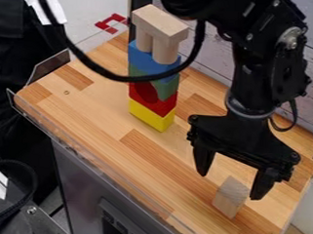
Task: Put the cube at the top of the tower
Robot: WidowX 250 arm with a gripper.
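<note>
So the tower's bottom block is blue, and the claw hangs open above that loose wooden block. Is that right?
Not quite: in the camera view, the bottom block of the tower is yellow, not blue. The claw does hang open above the loose wooden block.

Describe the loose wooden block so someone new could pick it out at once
On the wooden tabletop, find the tall tower, then look across to the robot's open fingers. Near their tips sits a plain, pale wooden block, the only block here outside the tower.
</note>
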